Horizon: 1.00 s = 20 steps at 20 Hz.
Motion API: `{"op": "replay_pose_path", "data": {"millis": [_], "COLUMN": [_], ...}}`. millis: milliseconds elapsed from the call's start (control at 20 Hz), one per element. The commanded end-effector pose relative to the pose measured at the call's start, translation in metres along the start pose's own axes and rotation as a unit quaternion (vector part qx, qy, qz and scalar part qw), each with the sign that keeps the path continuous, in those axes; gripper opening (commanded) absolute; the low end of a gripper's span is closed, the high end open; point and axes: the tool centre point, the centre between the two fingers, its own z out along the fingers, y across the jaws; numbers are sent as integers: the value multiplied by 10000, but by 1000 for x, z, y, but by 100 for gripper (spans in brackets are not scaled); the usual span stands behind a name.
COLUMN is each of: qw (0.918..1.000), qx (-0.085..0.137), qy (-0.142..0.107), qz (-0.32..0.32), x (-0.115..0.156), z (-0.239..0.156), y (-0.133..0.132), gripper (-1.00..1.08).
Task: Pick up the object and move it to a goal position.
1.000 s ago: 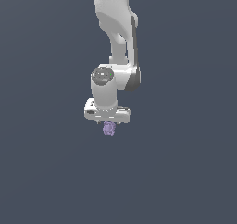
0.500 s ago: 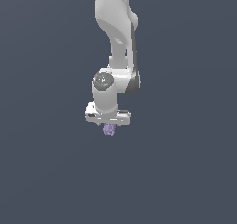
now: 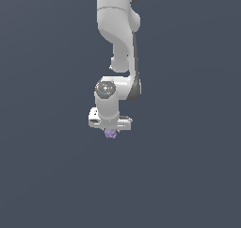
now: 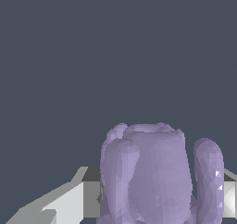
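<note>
A flat, dark slate-blue backdrop is filling both views, with no edge, seam or floor line showing anywhere in it. In the exterior view the white arm (image 3: 117,38) is reaching down from twelve o'clock, its links stacking toward the centre of the picture and ending in a broad white wrist block. Directly beneath that block, at its six o'clock, the gripper (image 3: 111,131) is pointing downward, and the object (image 3: 110,134) is sitting between its short fingers as a tiny pale purple lump, far smaller than the wrist above it. Nothing is lying under it; it is resting on the plain surface.

The wrist view is showing the same thing up close: the object (image 4: 155,174) is looking lumpy and rounded, with a cup-like body and bulging lobes on either side. A pale grey finger (image 4: 76,202) is pressing in at its nine o'clock, and a sliver of the other finger (image 4: 230,197) is sitting at its three o'clock, so the jaws are pinching the object between them.
</note>
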Motion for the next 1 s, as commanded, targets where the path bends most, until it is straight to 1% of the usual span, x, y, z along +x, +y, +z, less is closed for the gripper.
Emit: {"op": "replay_pose_path", "data": {"millis": [0,550,750,950], "qw": [10000,10000,10000,10000], "qx": [0,0,0,0], "qy": [-2,6,6,6], "qz": [-1,0,0,0], "x": [0,2,9,21], "z": [1,-1,-7,-16], "y": [0,-2,-10,-23], "gripper": [-100,-100,-100,-100]}}
